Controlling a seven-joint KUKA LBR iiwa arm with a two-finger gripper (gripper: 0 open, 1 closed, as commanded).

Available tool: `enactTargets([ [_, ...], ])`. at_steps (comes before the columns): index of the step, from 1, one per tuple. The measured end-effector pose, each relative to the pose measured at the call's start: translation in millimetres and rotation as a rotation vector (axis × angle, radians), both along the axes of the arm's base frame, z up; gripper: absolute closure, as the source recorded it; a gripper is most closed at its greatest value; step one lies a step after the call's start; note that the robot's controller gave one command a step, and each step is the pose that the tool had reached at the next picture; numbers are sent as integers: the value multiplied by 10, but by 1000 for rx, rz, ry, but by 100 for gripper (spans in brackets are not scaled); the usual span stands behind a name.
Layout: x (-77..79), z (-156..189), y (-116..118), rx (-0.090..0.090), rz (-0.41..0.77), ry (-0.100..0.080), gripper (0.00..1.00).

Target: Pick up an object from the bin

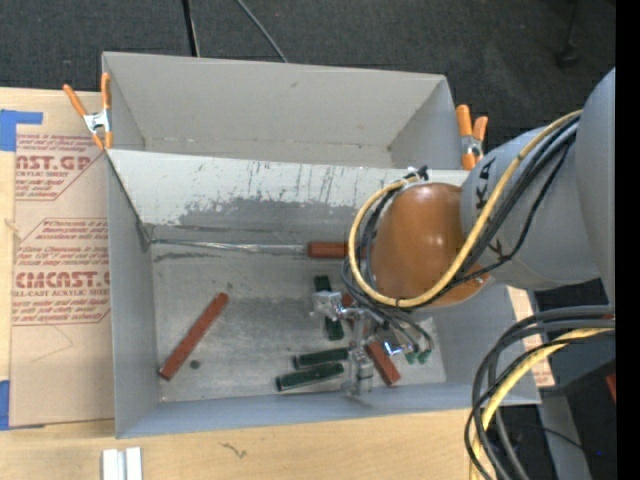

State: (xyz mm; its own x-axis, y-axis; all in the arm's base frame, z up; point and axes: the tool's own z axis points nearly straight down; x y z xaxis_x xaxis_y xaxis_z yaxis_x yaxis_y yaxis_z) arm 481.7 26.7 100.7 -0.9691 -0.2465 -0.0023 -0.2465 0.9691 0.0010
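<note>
Reaching in from the right, the arm point(540, 208) is set low over the front right part of the bin point(270, 108), with its orange cover point(420, 243) above the gripper point(357, 366). The gripper is seen near the front wall, and little room is left toward the right wall. Whether it is apart or together cannot be told. A short red-brown block point(383, 361) lies tilted just beside it; contact cannot be judged. Two dark green bars point(310, 375) lie just left of it, near the front wall. A small dark green piece point(322, 284) sits behind them. A short brown piece point(325, 250) rests at the back wall's foot. A long red-brown stick point(193, 336) lies slantwise on the left floor, with open floor around it.
</note>
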Motion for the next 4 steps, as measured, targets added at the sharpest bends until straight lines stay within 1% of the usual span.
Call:
enactTargets([
  [1, -9, 99, 26, 0, -122, 1, 0],
  [2, -8, -313, -18, 1, -226, -4, 0],
  [3, 7, -308, -14, 1, -226, -4, 0],
  [4, -8, -317, -14, 0, -226, 2, 100],
])
